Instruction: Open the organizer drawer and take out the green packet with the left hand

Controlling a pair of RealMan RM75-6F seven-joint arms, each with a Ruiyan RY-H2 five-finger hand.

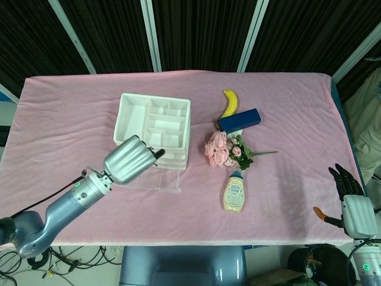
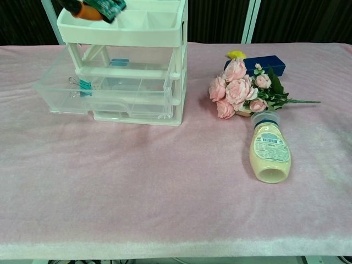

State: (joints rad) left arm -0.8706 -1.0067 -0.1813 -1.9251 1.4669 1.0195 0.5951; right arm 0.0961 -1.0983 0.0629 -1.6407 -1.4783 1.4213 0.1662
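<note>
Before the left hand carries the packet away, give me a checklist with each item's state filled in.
1. Drawer pulled out of the organizer: ok.
2. Green packet out of the drawer and up with the left hand: ok.
3. Grip on the packet firm: cannot tell; the chest view shows only its corner beside fingertips at the top edge, and the head view hides it under the hand.
4. Nothing else lifted along: ok; the orange beside the packet is the left hand's own thumb tip.
5. Right hand away from the work: ok, at the table's far right corner.
6. Clip left in the drawer: ok.
</note>
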